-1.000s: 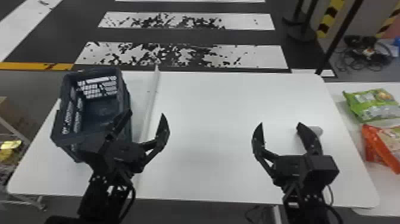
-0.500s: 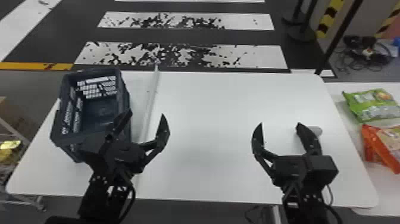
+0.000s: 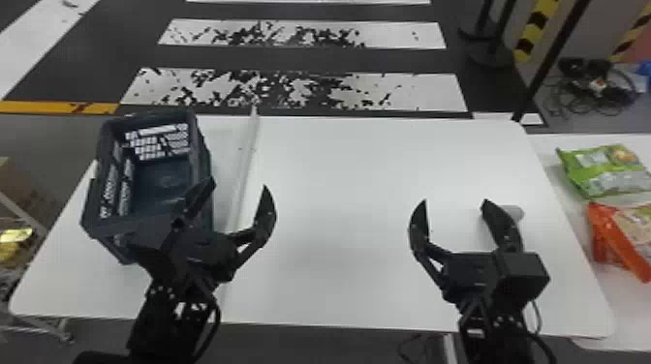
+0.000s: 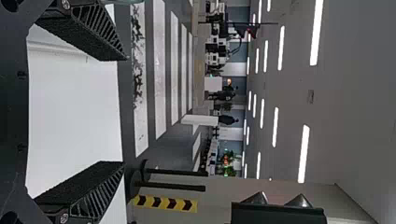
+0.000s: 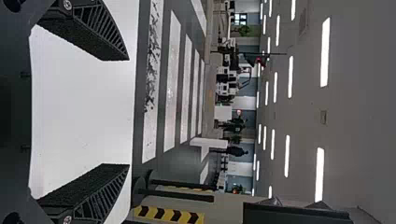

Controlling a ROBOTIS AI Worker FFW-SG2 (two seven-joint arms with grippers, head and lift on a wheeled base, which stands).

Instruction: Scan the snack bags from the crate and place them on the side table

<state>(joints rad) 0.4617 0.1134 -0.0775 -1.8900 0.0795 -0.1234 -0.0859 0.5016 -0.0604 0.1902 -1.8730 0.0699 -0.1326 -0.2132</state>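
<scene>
Head view, crate [image 3: 197,155]: left end of white counter [image 3: 339,290]
Left gripper [image 3: 239,183]: wide, beside crate, overlapping it in view
Pale strip [image 3: 246,164]: front to back on counter, right of crate
Right gripper [image 3: 455,200]: wide, above counter, right half
Small grey object [image 3: 514,213]: on counter, behind right gripper's outer finger
Green snack bag [image 3: 608,169]: side counter [image 3: 634,310], far right
Orange snack bag [image 3: 600,220]: same side counter, nearer

Black left arm [image 3: 160,322] and right arm [image 3: 491,322] are showing small pale screws, dark cable [image 3: 216,322] is curving along the left one, black fingers [image 5: 105,35] are tapering to points, slanted ribs are lining their sides, grainy pads [image 4: 77,182] are facing inward.
</scene>
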